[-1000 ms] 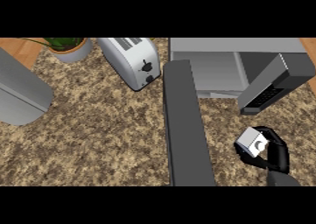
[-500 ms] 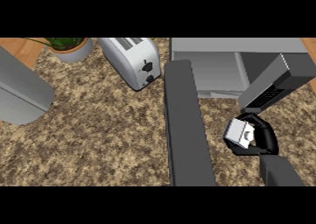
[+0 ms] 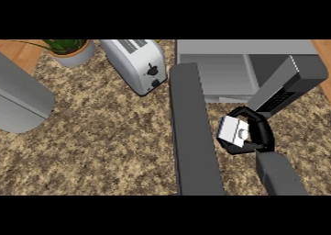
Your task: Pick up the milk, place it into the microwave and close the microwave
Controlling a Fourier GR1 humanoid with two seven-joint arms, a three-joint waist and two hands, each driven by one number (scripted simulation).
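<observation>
Milk (image 3: 233, 130) sits in my right hand (image 3: 254, 136), fingers curled round its sides, held over the bench (image 3: 107, 137) just in front of the open microwave (image 3: 225, 75). I judge it a light, stiff carton, best gripped mid-body so it won't crush or slip; my left hand is out of sight

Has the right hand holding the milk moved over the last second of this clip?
Yes. The right hand, curled round the milk, has moved up the view toward the open microwave, and now sits just right of its swung-out door.
</observation>
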